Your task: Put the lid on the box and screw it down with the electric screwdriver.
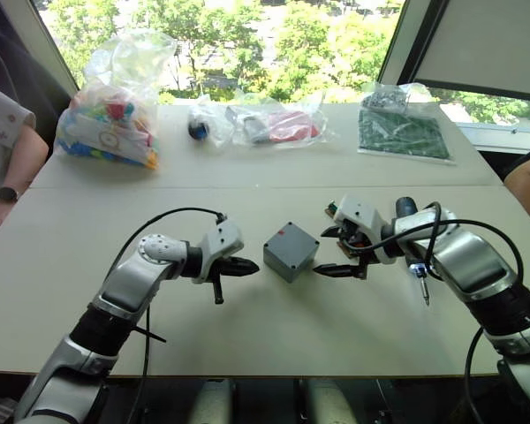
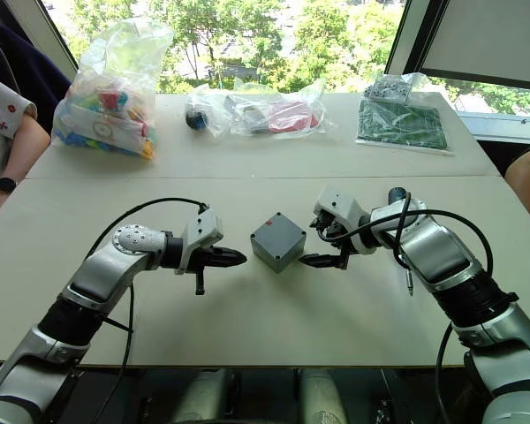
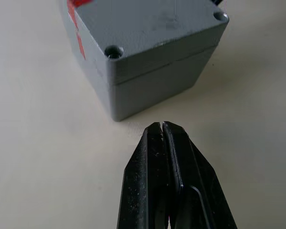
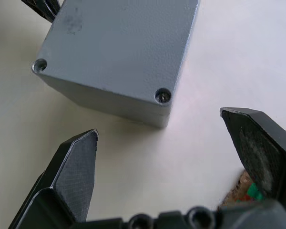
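The box (image 1: 291, 251) sits mid-surface (image 1: 247, 344) with the lid (image 4: 121, 47) seated on top, flush; the left pincer (image 1: 250, 266) is pressed narrow, tips together, just beside one corner; the right pincer (image 1: 325, 270) gapes wide, empty, near the opposite side; the screwdriver (image 1: 413, 256) lies behind the right arm.
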